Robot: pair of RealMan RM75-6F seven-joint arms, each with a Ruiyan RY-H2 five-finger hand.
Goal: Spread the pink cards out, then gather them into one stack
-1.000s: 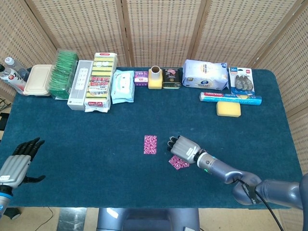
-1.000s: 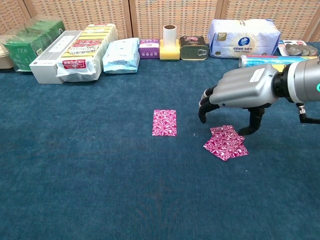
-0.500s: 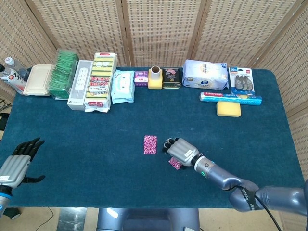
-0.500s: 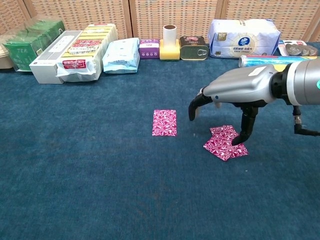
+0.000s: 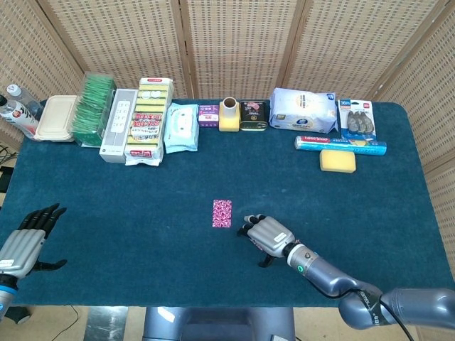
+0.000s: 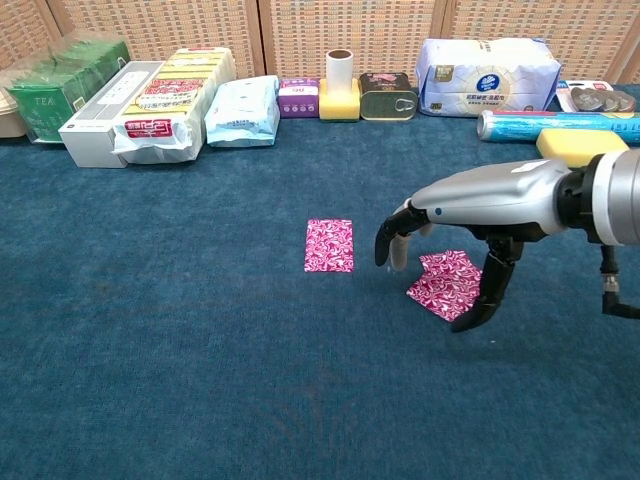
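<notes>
Near the table's middle: one pink card [image 6: 329, 245] alone, a small pile [image 6: 447, 284] to its right.
The pile's cards lie fanned and overlapping under the right hand [image 6: 470, 205], which arches over them with fingers [image 6: 388, 235] curled down and spread, its thumb tip at the pile's front edge; I cannot tell whether it touches. At the front left corner the left hand [image 5: 28, 238] hangs empty, fingers apart. Packages line the back edge.

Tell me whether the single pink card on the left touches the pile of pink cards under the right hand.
Apart. The chest view shows bare blue cloth between the single card and the pile beneath the right hand.
</notes>
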